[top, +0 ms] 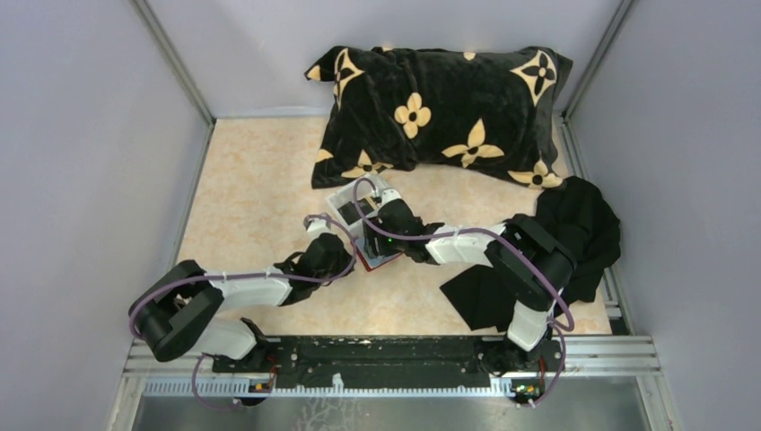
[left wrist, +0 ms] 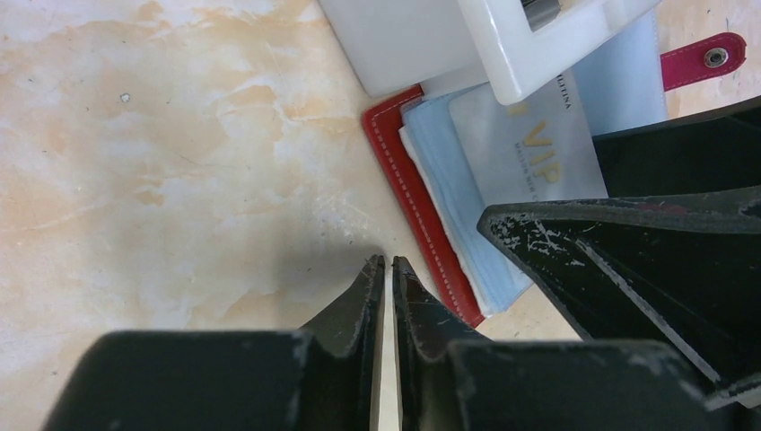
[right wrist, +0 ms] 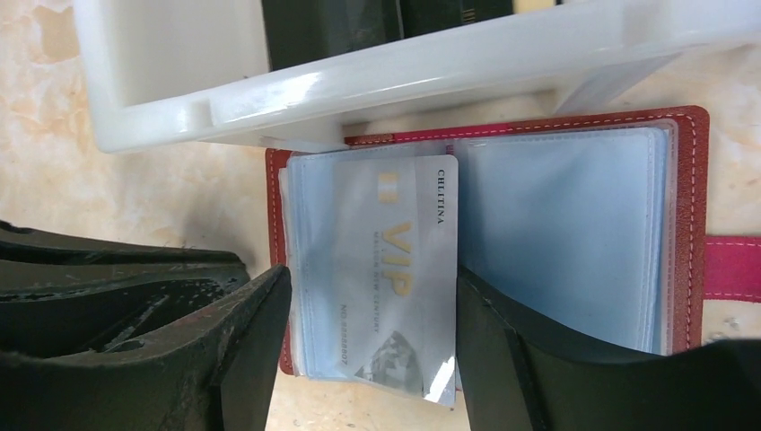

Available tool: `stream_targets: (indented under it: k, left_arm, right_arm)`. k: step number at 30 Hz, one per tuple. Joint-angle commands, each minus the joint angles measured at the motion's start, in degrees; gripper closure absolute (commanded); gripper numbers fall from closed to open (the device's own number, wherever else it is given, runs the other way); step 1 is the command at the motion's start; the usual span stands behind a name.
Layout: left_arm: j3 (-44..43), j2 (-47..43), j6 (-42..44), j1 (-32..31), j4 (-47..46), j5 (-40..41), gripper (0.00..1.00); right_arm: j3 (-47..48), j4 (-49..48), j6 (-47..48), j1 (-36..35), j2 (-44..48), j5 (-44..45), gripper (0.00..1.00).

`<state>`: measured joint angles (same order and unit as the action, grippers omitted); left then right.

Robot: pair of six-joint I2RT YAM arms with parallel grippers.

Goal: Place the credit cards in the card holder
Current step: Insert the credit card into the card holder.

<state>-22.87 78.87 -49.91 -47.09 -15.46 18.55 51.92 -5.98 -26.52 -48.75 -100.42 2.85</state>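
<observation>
Right jaws: released, astride card, lower centre, likely leaving it in holder.
Left jaws: almost clenched, empty, beside holder's red edge, perhaps steadying it.

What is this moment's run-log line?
card holder: open flat | VIP card: lying on its pocket page | right claw: open, straddling card | left claw: nearly shut, empty, beside holder's red edge

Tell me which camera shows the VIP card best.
The right wrist view: the VIP card lies readable on the open card holder, between the fingers of the right gripper. The left wrist view shows only part of it, cut off by the white tray. Top view: the arms hide it.
</observation>
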Motion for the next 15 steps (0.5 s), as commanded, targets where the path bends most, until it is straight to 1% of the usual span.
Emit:
stream_targets:
  k: [1,4,7,15]
  left_arm:
    - [3.02,0.85,-0.41,0.01,6.43,-2.56,0.86]
    - [3.48,0.26,-0.97,0.00,6.41,-2.46,0.87]
    - [3.77,0.14,-1.45,0.00,6.27,-2.54,0.88]
    - [3.89,0.17,-1.59,0.00,5.55,-2.82,0.91]
  right_arm:
    - [-0.67,8.94,2.77,0.04,0.41,6.01,0.35]
    - [-0.63,10.25,3.75,-0.20,1.41,8.27,0.35]
    - [-1.87,9.50,3.59,-0.21,3.56,9.83,0.36]
    - [-3.69,6.35,4.06,-0.27,9.60,8.61,0.42]
